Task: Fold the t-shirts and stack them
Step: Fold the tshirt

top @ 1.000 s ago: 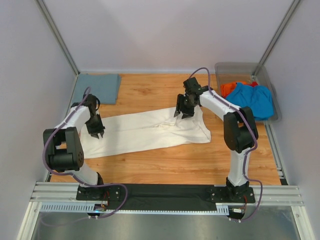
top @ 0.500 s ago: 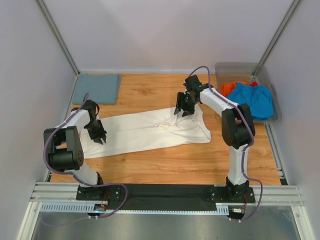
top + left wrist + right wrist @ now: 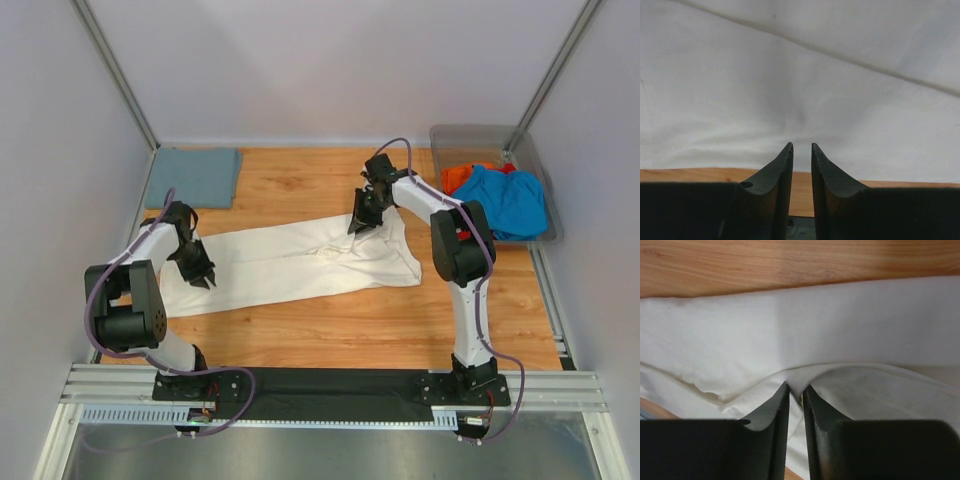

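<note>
Cream-white trousers lie stretched lengthwise across the table [image 3: 350, 320], top view. Left wrist: my left pincer [image 3: 802, 146] holds nothing, almost closed. Right wrist: my right pincer [image 3: 795, 387] pinches a raised fold. Bites this thin may slip on lifting.

- Robotics laboratory test cell.
- Enclosed by plain white panels [image 3: 330, 70] on aluminium struts [image 3: 113, 70].
- Wooden tabletop [image 3: 330, 320] fronted by slotted metal rails [image 3: 110, 383].
- Cabled left arm [image 3: 125, 300] and right arm [image 3: 470, 300] bolted at near edge.
</note>
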Controlling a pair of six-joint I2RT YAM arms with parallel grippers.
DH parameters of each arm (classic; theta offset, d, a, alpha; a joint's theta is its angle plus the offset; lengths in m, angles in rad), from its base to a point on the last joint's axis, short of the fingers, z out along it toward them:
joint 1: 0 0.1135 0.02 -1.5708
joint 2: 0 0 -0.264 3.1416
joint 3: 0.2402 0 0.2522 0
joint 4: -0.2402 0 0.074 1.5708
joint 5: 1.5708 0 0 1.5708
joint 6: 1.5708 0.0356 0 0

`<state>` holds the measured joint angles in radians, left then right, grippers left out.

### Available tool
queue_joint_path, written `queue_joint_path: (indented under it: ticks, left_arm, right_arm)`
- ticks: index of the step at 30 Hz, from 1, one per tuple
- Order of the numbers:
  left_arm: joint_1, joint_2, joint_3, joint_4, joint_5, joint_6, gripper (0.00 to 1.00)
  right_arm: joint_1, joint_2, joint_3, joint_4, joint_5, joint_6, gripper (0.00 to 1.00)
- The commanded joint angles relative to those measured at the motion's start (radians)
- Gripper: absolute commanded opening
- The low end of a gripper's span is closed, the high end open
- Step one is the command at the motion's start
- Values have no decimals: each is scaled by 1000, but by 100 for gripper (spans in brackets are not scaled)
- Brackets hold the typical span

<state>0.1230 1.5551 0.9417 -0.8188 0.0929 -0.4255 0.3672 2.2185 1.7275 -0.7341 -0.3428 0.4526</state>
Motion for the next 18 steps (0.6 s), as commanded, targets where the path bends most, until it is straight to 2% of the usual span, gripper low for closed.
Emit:
queue_joint_path:
  ticks: [1,2,8,18]
  left_arm:
    - [3,-44,-17,3,7,-12,28]
    - [1,-44,-18,3,11,-13,28]
    - [1,-35,-21,17,27,-21,28]
    - [3,-33,-29,15,28,-10,28]
  right_arm:
    - [6,-11,41,45,-39,17,16]
    - [7,-17,41,48,-44,20,11]
    - [21,-17,78,36,-65,38,3]
    - [33,30,141,9,-74,35,3]
